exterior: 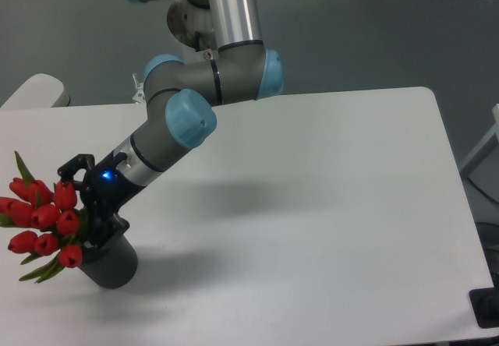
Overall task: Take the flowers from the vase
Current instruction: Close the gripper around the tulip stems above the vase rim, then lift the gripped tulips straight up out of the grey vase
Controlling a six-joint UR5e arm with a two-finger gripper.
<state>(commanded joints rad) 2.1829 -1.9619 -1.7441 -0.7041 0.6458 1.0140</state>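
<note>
Gripper (92, 223): black two-finger unit, angled down toward 7 o'clock, sitting directly over the vase mouth among the flower stems. A blue indicator light shows on its body.
Finger state: cannot be determined; the fingertips are hidden behind the blooms and the gripper housing, so neither the gap nor any contact with the stems is visible.
Flowers (45, 221): bunch of red tulip buds with green stems, leaning out of the vase toward 9 o'clock. The buds lie just beside the gripper on its 9 o'clock side. One pointed green leaf rises at 11 o'clock of the bunch; further green tips project at 7 o'clock.
Vase (111, 266): dark cylinder, tilted, its base on the table, located at 5 o'clock of the flower heads and directly below the gripper. Its opening is covered by the gripper and stems.
Arm (168, 128): grey links with light-blue joint caps, running from the gripper up toward 1 o'clock to a vertical silver tube at the top edge.
Table (312, 206): white top with rounded corners; the vase stands near its 8 o'clock edge.
</note>
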